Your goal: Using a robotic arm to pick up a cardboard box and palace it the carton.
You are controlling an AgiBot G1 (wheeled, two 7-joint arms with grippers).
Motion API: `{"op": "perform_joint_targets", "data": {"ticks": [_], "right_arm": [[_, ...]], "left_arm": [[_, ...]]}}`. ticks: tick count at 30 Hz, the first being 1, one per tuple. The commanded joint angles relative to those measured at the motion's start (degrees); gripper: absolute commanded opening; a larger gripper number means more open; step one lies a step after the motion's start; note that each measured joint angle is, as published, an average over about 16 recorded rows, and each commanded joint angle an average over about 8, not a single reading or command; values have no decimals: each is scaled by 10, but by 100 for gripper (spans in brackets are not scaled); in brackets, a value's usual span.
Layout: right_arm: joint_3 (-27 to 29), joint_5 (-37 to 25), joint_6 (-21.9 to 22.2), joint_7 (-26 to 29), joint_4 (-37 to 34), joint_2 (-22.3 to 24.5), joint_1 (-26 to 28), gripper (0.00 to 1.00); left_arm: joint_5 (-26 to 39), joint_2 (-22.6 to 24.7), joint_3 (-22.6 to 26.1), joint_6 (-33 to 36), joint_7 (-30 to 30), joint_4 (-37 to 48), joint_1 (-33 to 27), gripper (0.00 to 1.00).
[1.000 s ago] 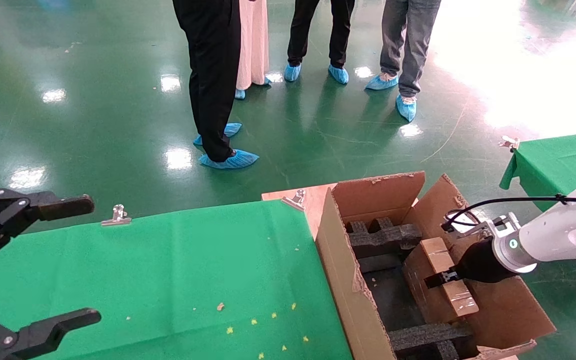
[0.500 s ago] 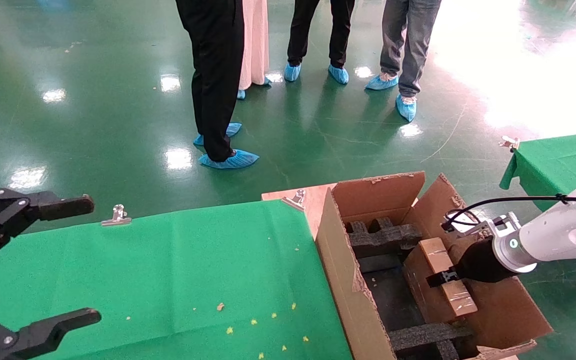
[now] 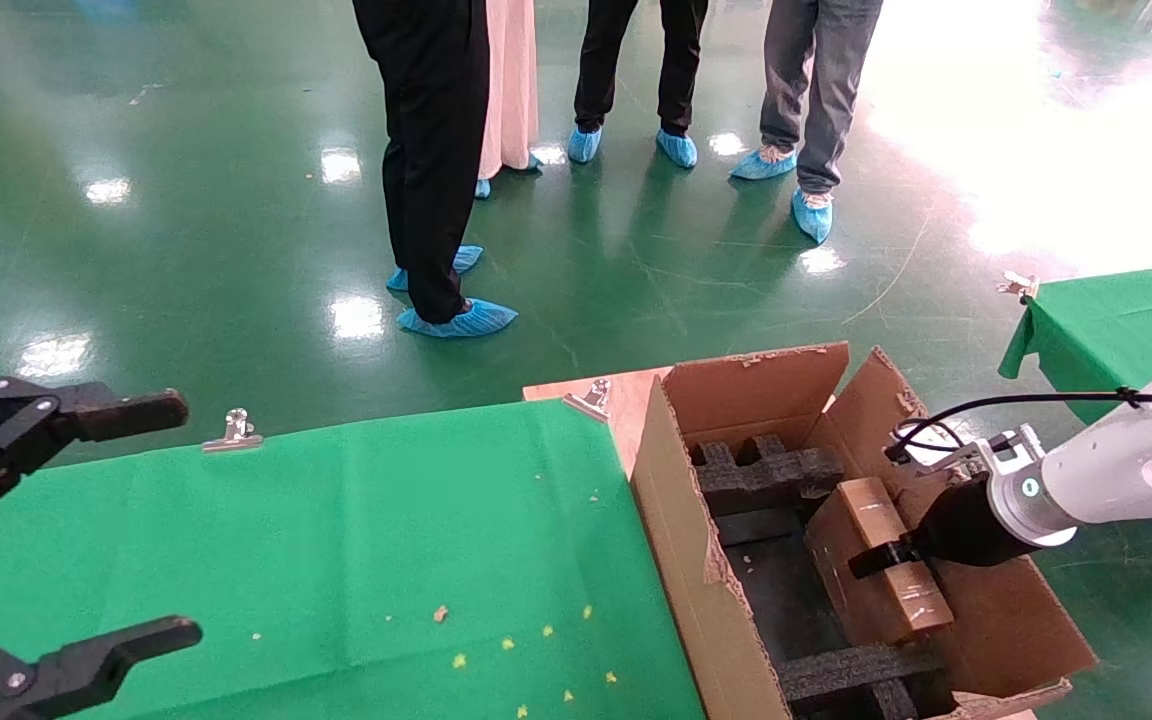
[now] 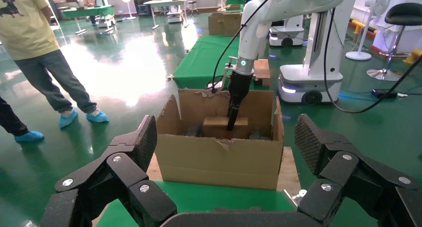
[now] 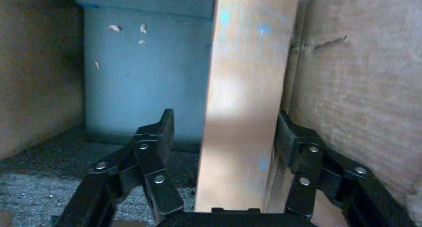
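- Head view: one cardboard box (image 3: 871, 570) is seen on edge inside one carton (image 3: 706, 560) at lower right, with the right gripper (image 3: 876, 558) at it; the left gripper (image 3: 86, 530) is parked at lower left, jaws spread; four people (image 3: 431, 150) are counted at top.
- Left wrist view: one carton (image 4: 219, 147) is centred, the box (image 4: 219, 127) inside.
- Right wrist view: the box (image 5: 246, 102) is seen between two fingers (image 5: 154, 147); one stands apart from it, so the jaws are open.

A robotics lab or test hall: a glossy green floor (image 3: 186, 230) reflects ceiling lights, onlookers wear blue shoe covers (image 3: 456, 320), green cloths are clipped over some tables (image 3: 336, 540), and the left wrist view shows another wheeled white robot base (image 4: 308, 82) with more draped surfaces far off.
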Motion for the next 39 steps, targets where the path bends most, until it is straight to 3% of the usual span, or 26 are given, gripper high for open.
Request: {"op": "perform_joint_targets", "data": {"ticks": [1,13,23,28,33,39], "right_arm": [[0,0,-1,-1,1,1,2,100],[2,-1,-1,-10,10,8,34,100],[14,3,8,-32,41,18,106,100],[37,20,10,-84,110,44,160,100],[71,48,2,-155,230,99,206,100],[89,62,-11,-197,338,143,239,100]], "left_arm": [[0,0,0,0,0,0,0,100],[0,0,0,0,0,0,0,100],[0,0,1,0,0,0,0,100],[0,0,1,0,0,0,0,100],[-1,0,1,0,0,0,0,100],[-1,0,1,-1,1,0,0,100]]}}
